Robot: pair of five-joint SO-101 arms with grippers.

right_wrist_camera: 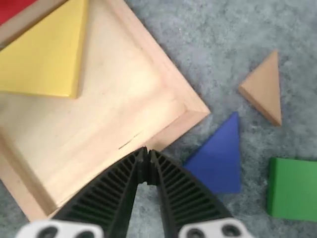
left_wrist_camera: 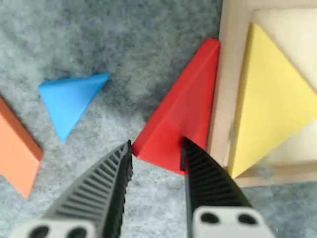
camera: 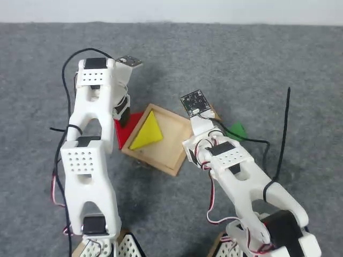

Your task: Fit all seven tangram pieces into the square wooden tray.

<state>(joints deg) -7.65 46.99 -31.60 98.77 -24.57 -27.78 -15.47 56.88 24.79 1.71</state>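
Grey, fuzzy felt covers the bench [camera: 268, 64], and a pale wall [camera: 171, 10] runs along its far edge. On it sits the square tray [camera: 150, 162] of light, smooth wood with a raised rim.

A large yellow triangle [camera: 147, 134] lies flat inside the tray, one long edge along the rim. A red triangle [camera: 127, 131] of matte, solid colour lies on the felt just outside that same rim, touching it. Farther out from the tray on that side are a light blue triangle [left_wrist_camera: 69, 101] and an orange slab [left_wrist_camera: 15, 144].

Off the tray's opposite corner lie a dark blue triangle [right_wrist_camera: 220, 158], a small tan wooden triangle [right_wrist_camera: 265, 91] and a green block [right_wrist_camera: 292, 188].

Both arms are white plastic with black ribbed fingers. The left tool [left_wrist_camera: 156, 144] stands apart, one finger on each side of the red triangle's near corner. The right tool [right_wrist_camera: 147, 151] is closed together on nothing, above the tray's rim.
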